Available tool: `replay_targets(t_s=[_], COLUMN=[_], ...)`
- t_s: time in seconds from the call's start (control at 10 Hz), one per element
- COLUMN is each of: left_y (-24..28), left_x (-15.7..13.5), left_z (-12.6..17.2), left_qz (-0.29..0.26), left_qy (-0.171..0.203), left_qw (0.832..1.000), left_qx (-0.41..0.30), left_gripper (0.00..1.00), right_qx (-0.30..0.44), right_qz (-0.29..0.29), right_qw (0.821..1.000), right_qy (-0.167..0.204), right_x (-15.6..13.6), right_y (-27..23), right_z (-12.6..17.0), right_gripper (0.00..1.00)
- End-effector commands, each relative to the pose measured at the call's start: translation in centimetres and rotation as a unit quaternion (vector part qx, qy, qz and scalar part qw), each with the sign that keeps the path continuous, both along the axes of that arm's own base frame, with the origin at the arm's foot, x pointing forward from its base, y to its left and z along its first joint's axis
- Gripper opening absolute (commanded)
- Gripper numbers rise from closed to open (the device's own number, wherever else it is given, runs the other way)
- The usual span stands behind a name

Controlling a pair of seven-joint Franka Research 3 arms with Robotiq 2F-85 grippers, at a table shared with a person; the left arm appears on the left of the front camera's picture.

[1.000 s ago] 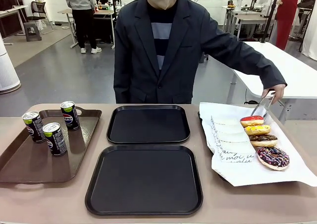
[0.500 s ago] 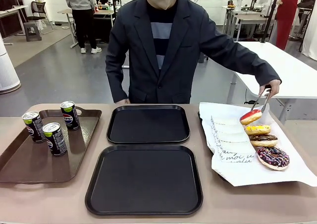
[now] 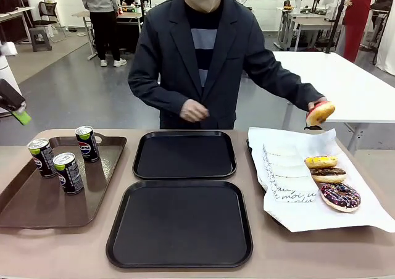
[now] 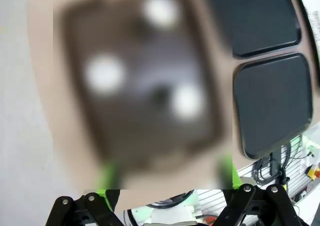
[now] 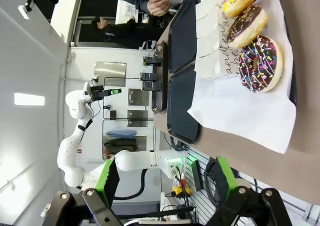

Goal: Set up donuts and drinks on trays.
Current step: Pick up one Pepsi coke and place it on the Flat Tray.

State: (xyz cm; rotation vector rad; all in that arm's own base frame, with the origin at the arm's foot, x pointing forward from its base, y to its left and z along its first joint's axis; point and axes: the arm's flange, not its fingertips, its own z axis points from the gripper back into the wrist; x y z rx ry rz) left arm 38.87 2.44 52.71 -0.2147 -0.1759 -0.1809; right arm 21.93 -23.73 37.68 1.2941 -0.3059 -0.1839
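Left gripper (image 3: 18, 113): at the front view's 9 o'clock edge, above the table; jaws spread wide, holding nothing.
Three slim black soda cans (image 3: 68, 173): upright on a brown handled tray (image 3: 37, 208), at that gripper's 5 o'clock, apart from it.
Two black square plastic trays (image 3: 185, 157): centre.
Three ring donuts (image 3: 328, 174): on a white paper sheet (image 3: 296, 217), 3 o'clock side.
Red-glazed donut (image 3: 321, 113): held up by the person (image 3: 203, 57).
Right gripper (image 5: 165, 186): jaws apart, holding nothing; the donuts lie at its 1 o'clock, well apart.

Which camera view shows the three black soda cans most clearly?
The front view: the three slim black soda cans stand sharp on the brown handled tray. The left wrist view gives blurred pale tops from above; the right wrist view shows them tiny and far.
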Motion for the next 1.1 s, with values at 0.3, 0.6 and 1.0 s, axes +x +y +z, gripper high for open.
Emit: replay_targets(t_s=[0.3, 0.6, 1.0], left_y=[-0.7, -0.7, -0.4], left_x=[0.6, 0.6, 6.9], left_z=[-1.2, -1.2, -1.4], left_qz=[0.008, 0.008, 0.044], left_qy=[0.015, 0.015, 0.012], left_qw=[1.0, 1.0, 0.998], left_qx=[0.01, 0.01, 0.052], left_gripper=[1.0, 1.0, 1.0], right_qx=[-0.001, -0.001, -0.001], right_qz=[0.007, 0.007, 0.007], right_qw=[1.0, 1.0, 1.0], right_qy=[0.002, 0.002, 0.002], right_x=[-0.3, -0.3, -0.3], right_y=[-0.1, -0.1, -0.1], right_z=[-0.1, -0.1, -0.1], right_gripper=[1.0, 1.0, 1.0])
